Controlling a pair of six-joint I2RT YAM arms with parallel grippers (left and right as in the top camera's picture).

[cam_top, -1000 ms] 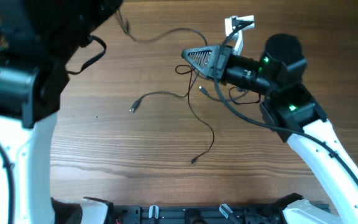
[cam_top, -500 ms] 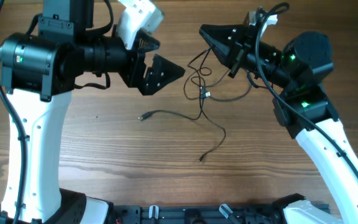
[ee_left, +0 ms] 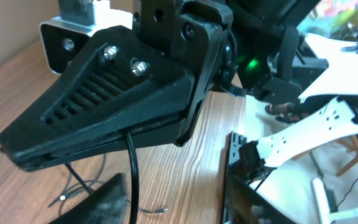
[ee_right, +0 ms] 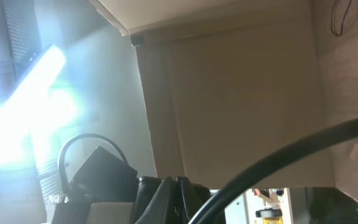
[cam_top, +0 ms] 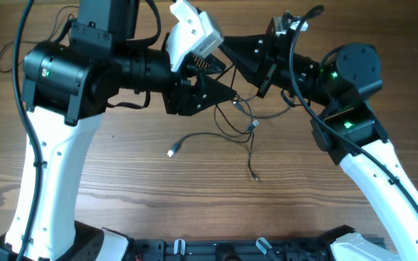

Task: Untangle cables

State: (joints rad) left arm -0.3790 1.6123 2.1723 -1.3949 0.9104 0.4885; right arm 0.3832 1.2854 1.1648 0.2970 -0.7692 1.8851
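Right gripper [ee_left: 23, 142] is pinching the cables [cam_top: 253, 126], left gripper [cam_top: 220, 91] hanging half-spread. I'm risking fingers colliding, crowding this close.

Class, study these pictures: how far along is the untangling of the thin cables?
Done: one cable lies apart at the far left; the others form one knotted bunch. In hand: the right fingers are shut on a strand that hangs down, and the left fingers stand open on either side of it. Left: pulling the strands and their plug ends apart.

White links [cam_top: 49, 167], black joints [cam_top: 64, 72], green lights [cam_top: 47, 72], silver screws [ee_left: 109, 53]
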